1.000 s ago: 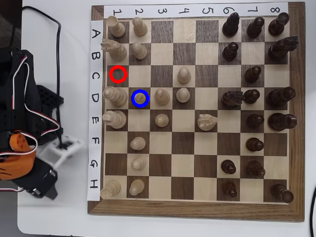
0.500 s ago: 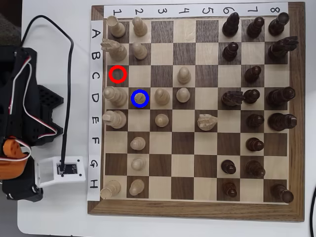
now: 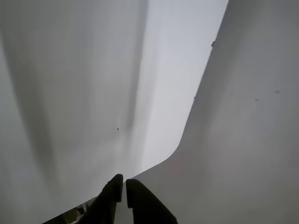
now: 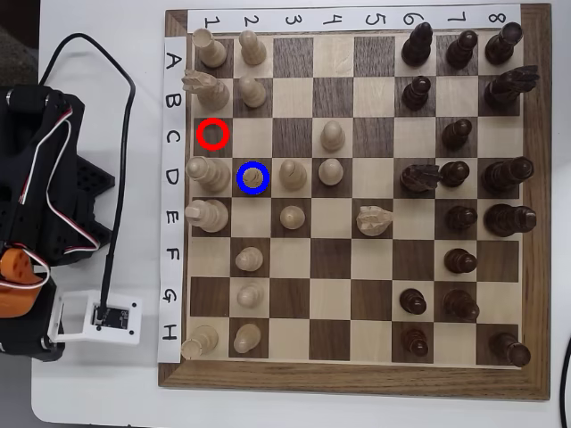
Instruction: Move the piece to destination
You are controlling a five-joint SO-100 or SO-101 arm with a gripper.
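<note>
1. The wooden chessboard [image 4: 352,383], dark-framed with light and dark squares, fills the white table [image 4: 107,392] beside the folded black arm [image 4: 36,205].
2. The destination [image 4: 253,177], a blue-ringed dark square near the board's left edge, holds the piece [image 4: 254,178].
3. The piece, slim light-tan wood, stands upright, rounded top skyward.
4. In the wrist view the gripper [image 3: 124,185] is clenched, empty, over the table's rounded corner.

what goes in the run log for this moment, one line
piece: on blue-ringed square | red-ringed square: empty | pincer: shut, holding nothing, off board
</note>
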